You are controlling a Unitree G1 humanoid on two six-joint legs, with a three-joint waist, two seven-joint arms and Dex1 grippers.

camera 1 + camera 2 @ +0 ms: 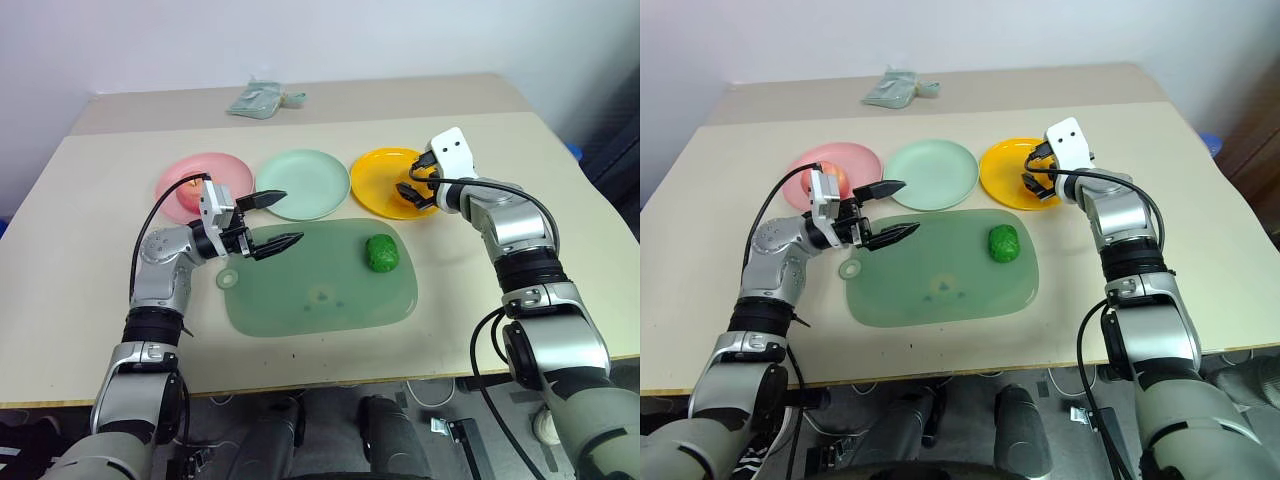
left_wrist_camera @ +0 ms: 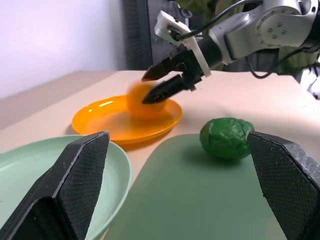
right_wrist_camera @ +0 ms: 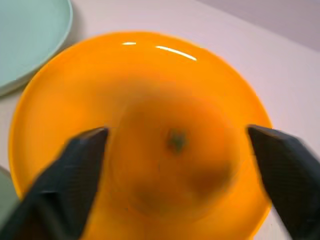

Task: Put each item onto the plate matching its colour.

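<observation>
Right wrist view first: the mandarin (image 3: 172, 155) is seen blurred between two widely parted fingers, over the middle of the yellow-orange plate (image 3: 65, 85), so the right gripper (image 1: 414, 189) is judged released, with the fruit just let go or dropping onto its matching plate. Whether the mandarin is already resting on the plate surface cannot be told from the blur. In the left wrist view the same fruit is seen at the tips of the other arm's fingers, above the plate's far side. The delivery of the orange item is therefore taken as the step in hand, close to finished. On the pink plate (image 1: 180, 172) the red-pink apple (image 1: 835, 178) is partly seen behind the left gripper (image 1: 273, 220), so that pairing is judged done as well. One item is left: the dark green bumpy ball (image 1: 381, 252), lying on the large pale green mat (image 1: 300, 305) near its right end, well apart from the mint green plate (image 1: 310, 180), which sits between the other two plates. The ball is seen as round, knobbly and matte, darker than the mat under it. The left gripper is held spread wide and empty over the mat's left end, its fingers pointed towards the ball. Next, a grasp on the ball is called for, with the fingers closed around its middle, followed by a lift and a short carry to the mint plate.
</observation>
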